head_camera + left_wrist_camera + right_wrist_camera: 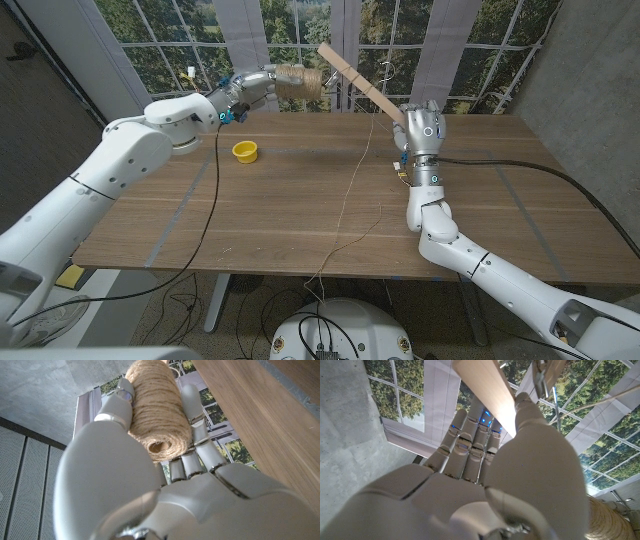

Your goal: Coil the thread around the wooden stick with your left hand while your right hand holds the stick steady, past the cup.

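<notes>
Left hand carries the spool up by the stick's tip; right hand holds the stick.
The left hand [243,92] grips the spool [299,81] above the table's [300,210] far edge, well past the cup [245,151]. To wind cleanly, it should probably circle the stick [358,82] with the thread [352,200] taut; there's open air overhead. The right hand [423,128] clasps the stick's lower end, tilted.

Wooden table [300,220], yellow cup [245,151] near its far-left part, loose thread [345,215] trailing across
</notes>
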`<state>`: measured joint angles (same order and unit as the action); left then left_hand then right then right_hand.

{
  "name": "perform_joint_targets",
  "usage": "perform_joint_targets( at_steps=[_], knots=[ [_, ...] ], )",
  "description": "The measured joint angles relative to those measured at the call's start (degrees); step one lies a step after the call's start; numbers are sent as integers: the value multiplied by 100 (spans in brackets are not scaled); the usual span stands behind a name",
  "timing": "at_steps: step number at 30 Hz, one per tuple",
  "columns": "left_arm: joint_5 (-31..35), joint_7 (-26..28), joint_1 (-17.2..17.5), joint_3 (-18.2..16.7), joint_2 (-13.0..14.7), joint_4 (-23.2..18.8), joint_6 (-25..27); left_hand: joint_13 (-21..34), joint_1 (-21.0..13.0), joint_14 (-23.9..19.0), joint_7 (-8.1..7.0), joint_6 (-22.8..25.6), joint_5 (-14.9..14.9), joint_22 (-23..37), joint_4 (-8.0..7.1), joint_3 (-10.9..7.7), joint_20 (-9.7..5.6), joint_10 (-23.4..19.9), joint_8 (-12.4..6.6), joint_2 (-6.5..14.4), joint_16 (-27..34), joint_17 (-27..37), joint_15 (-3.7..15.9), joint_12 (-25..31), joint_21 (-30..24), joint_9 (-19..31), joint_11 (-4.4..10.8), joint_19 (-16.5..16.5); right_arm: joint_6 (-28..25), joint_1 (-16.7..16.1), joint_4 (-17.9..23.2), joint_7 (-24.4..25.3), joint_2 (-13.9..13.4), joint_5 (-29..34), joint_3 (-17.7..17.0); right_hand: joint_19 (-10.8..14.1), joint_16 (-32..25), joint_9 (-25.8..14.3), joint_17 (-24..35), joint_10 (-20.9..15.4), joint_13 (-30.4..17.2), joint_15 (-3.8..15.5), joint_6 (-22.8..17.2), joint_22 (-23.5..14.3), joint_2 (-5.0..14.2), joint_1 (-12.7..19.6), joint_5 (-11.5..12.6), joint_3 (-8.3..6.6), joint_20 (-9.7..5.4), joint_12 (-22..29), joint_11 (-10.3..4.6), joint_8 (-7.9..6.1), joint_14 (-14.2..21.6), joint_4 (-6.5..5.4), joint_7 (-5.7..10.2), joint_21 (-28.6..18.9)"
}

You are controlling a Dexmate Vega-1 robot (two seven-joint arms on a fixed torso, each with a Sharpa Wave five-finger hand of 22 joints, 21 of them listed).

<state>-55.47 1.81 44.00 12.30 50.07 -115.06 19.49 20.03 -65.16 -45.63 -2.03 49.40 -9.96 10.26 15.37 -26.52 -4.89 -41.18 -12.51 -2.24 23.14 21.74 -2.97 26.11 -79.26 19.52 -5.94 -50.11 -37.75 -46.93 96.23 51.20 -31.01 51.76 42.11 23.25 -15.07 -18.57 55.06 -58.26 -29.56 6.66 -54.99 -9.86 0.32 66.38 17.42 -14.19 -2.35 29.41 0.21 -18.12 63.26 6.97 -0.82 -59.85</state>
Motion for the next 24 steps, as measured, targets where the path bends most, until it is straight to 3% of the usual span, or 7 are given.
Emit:
perform_joint_targets(
  at_steps=[13,24],
  knots=[
    [-206,174,337,-131,-92,159,-121,0,0,0,1,-1,10,-14,-1,2,9,-23,16,0,-1,0,0,-40,0,5,19,9,-20,-124,184,143,30,-377,-214,32,3,17,-5,-23,25,-21,-91,0,1,-1,0,0,-32,13,-2,30,22,1,50,0],
    [-456,151,415,-111,-246,466,-129,0,0,0,2,-2,20,-13,-3,3,9,-52,17,0,-15,0,0,-53,0,5,11,9,83,-207,265,330,51,-603,-346,31,36,40,0,-30,12,-22,-101,-1,2,-2,55,-1,-31,13,-10,-6,21,2,42,0]
  ],
)
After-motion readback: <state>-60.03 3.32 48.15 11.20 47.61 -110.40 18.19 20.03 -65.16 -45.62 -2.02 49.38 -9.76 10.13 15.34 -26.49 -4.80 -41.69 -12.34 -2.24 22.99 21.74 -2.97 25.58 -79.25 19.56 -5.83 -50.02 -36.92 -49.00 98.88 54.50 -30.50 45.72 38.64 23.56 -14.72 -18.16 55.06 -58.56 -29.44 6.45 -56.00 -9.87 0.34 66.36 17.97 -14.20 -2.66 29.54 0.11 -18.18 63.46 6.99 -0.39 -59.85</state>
